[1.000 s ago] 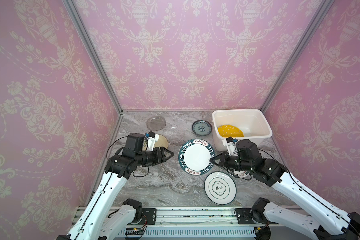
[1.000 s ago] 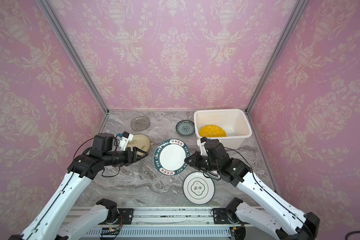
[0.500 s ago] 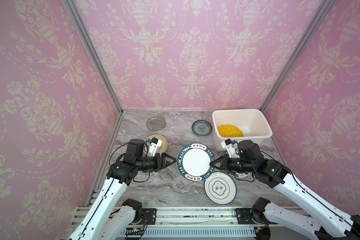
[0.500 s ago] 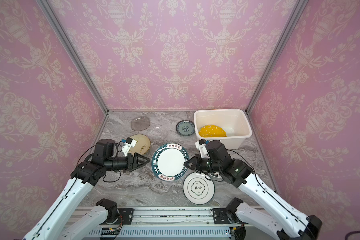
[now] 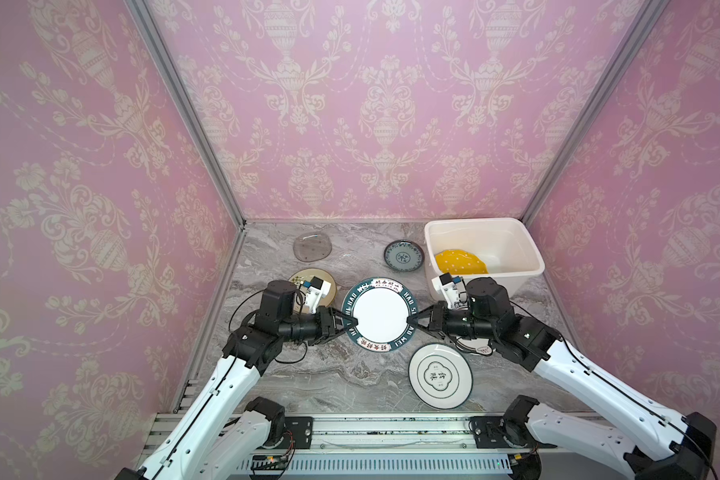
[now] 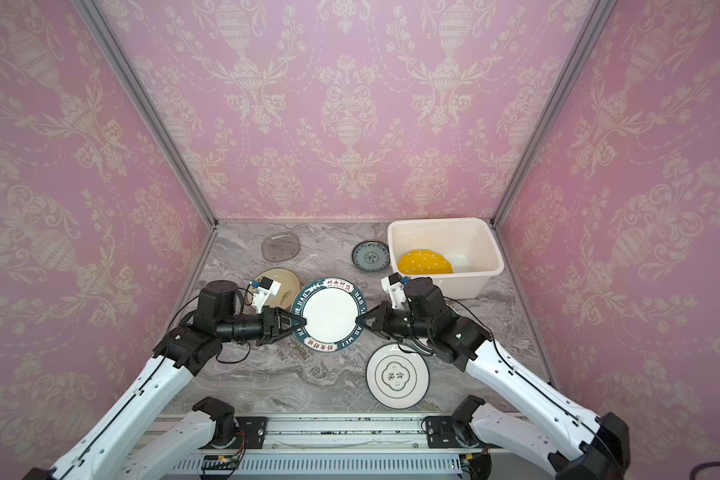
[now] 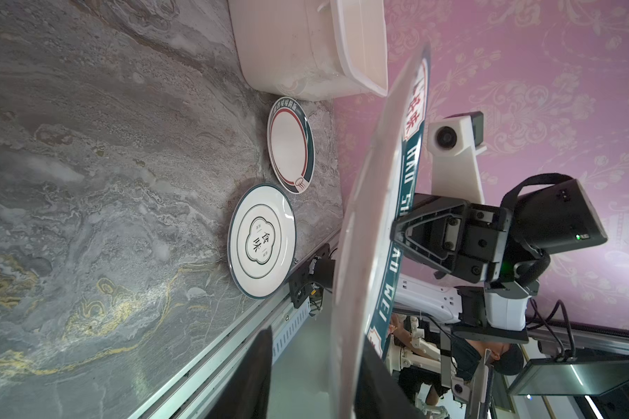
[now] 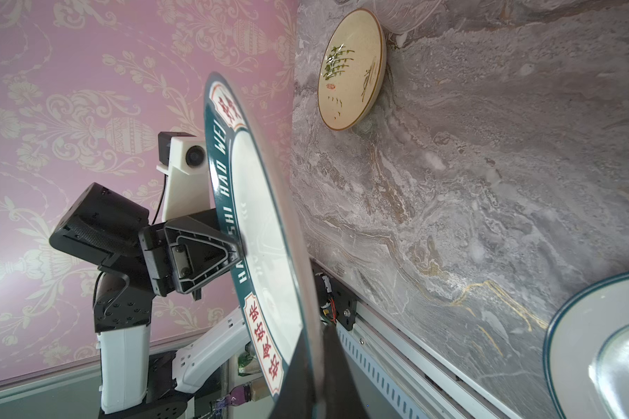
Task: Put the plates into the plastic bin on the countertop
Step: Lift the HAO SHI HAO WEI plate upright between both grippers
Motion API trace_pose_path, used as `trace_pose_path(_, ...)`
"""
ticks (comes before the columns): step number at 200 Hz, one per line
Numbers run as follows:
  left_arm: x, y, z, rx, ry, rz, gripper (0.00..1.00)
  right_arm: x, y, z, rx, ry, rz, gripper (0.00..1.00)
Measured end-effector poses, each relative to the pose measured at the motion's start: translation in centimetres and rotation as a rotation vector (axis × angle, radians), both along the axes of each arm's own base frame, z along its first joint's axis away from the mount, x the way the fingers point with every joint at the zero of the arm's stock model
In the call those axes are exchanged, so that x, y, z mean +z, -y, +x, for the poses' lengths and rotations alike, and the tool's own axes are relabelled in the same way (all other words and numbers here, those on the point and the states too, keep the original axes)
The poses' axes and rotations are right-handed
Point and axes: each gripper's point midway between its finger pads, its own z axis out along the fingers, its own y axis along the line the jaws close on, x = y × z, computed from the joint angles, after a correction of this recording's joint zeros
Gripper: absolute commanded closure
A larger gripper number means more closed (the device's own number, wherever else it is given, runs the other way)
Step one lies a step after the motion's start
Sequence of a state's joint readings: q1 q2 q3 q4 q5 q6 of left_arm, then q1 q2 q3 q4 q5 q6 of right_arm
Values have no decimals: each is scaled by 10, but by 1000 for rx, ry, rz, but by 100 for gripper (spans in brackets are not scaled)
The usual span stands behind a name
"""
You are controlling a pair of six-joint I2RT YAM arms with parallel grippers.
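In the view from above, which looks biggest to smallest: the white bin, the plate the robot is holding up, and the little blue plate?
1. plastic bin
2. held dark-rimmed plate, though it's lifted nearer the camera
3. blue-patterned plate

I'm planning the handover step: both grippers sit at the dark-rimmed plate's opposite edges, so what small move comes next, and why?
Probably the left gripper finishes closing on the dark-rimmed plate, lifted off the countertop. The right gripper already pinches the opposite rim; the plastic bin lies beyond.

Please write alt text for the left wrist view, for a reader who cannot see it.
A dark-rimmed plate is seen nearly edge-on, the right gripper shut on its far rim. Behind, two more plates lie on the countertop beside the plastic bin.
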State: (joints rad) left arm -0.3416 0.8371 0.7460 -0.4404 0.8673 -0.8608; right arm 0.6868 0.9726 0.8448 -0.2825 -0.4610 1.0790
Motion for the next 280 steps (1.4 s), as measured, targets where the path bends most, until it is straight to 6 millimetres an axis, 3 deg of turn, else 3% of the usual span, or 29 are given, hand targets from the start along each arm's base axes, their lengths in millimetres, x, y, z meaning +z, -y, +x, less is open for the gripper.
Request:
trace_pose_path(78,-2,6,3,40,-25,-68,100,-11,-13,2,3,-18,18,100)
trace_pose_path(95,0,5,4,53,-18,-72,100,-9,-14,3,1,-13,25,100)
trace_pose_path(120,4,4,6,69,-11,-80,100,-7,-14,5,-6,-4,30,89)
trace_pose_path(137,6,4,8,80,-6,-86,100,-8,-14,5,-4,4,23,67)
trace_pose_path(172,3,5,11,93,-32,-76,100,-1,-12,0,52,83,-36,56)
trace_pose_path(227,37,9,12,65,5,-109,100,21,-1,4,87,208,-61,53)
trace_pose_path(257,37,11,7,40,-15,-117,100,29,2,14,70,231,-20,56)
trace_pose_path(280,34,11,5,33,-34,-113,100,33,-4,19,78,238,12,65)
